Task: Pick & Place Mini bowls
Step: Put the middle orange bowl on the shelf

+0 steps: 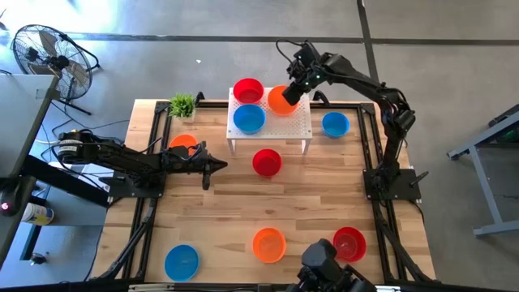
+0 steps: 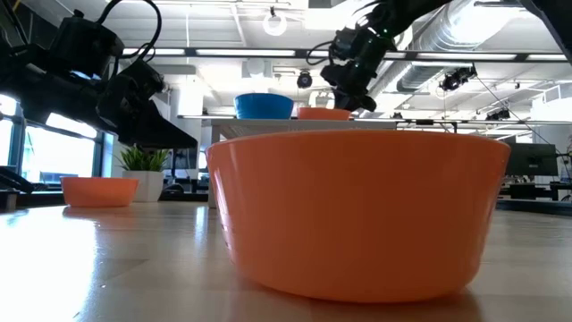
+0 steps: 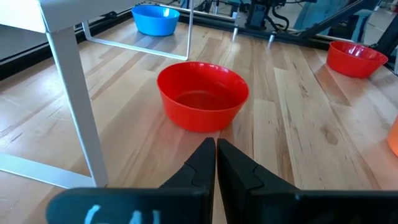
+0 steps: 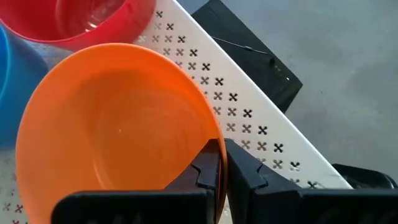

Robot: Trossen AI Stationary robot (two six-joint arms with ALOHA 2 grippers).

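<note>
Pinching the rim of an orange mini bowl [image 1: 280,100], the right gripper [image 1: 293,92] holds it over the white perforated stand [image 1: 296,126], beside red [image 1: 247,89] and blue [image 1: 249,119] bowls. Left gripper [image 1: 212,168] pressed together, near the table's red bowl [image 1: 266,162]. No readable writing.

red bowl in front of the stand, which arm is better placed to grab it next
Left. The left gripper is shut but free and points at the red bowl close by. The right gripper is over the stand, shut on an orange bowl.
</note>
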